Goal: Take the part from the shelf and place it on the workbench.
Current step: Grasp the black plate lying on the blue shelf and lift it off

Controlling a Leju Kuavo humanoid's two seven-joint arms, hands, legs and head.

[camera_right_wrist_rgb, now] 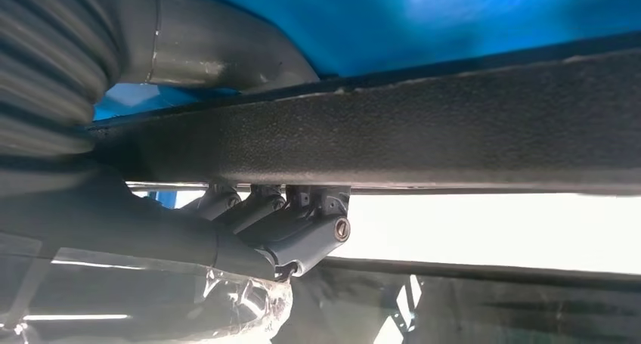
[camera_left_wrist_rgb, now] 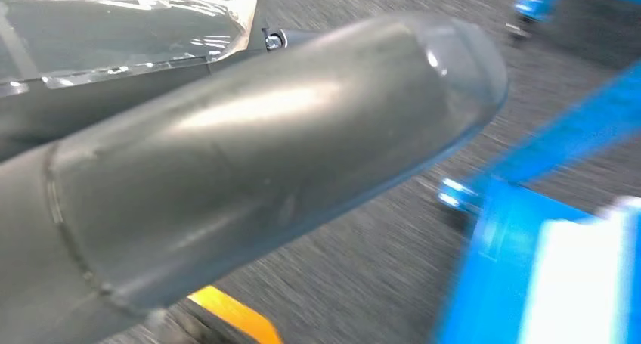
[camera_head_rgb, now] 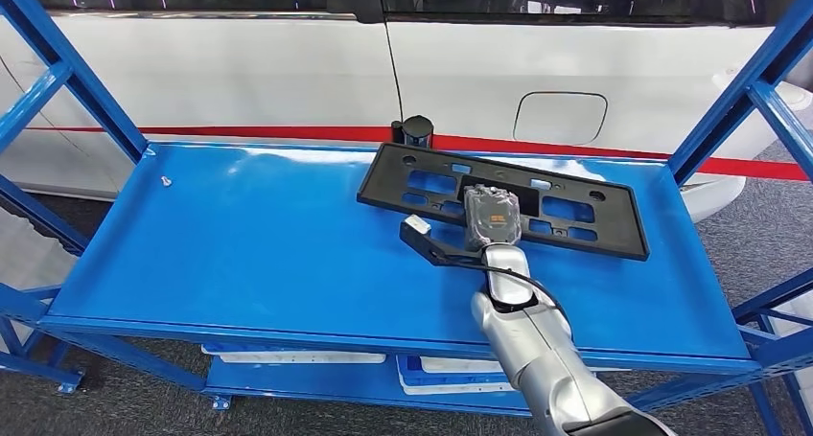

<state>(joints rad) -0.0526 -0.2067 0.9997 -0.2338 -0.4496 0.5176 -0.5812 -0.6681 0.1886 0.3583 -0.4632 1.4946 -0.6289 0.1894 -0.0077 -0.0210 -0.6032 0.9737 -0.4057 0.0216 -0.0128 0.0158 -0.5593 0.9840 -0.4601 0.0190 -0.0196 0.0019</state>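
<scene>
The part (camera_head_rgb: 618, 216) is a flat black rectangular frame with several cut-outs, lying at the back right of the blue shelf board (camera_head_rgb: 240, 254). My right hand (camera_head_rgb: 492, 220) reaches over its near long edge at the middle. In the right wrist view the part's black textured edge (camera_right_wrist_rgb: 453, 125) runs between the thick grey thumb (camera_right_wrist_rgb: 219, 49) on one side and the dark fingers (camera_right_wrist_rgb: 302, 215) curled against the other, so the hand grips it. A short black prong with a pale tip (camera_head_rgb: 422, 233) juts out beside the hand. My left hand (camera_left_wrist_rgb: 249, 155) hangs blurred above grey floor.
A small black cylinder (camera_head_rgb: 417, 129) stands at the shelf's back edge, just behind the part. A white vehicle body (camera_head_rgb: 240, 72) with a red stripe fills the background. Blue uprights (camera_head_rgb: 67, 72) (camera_head_rgb: 757, 81) flank the shelf. White trays (camera_head_rgb: 451, 371) lie on the lower level.
</scene>
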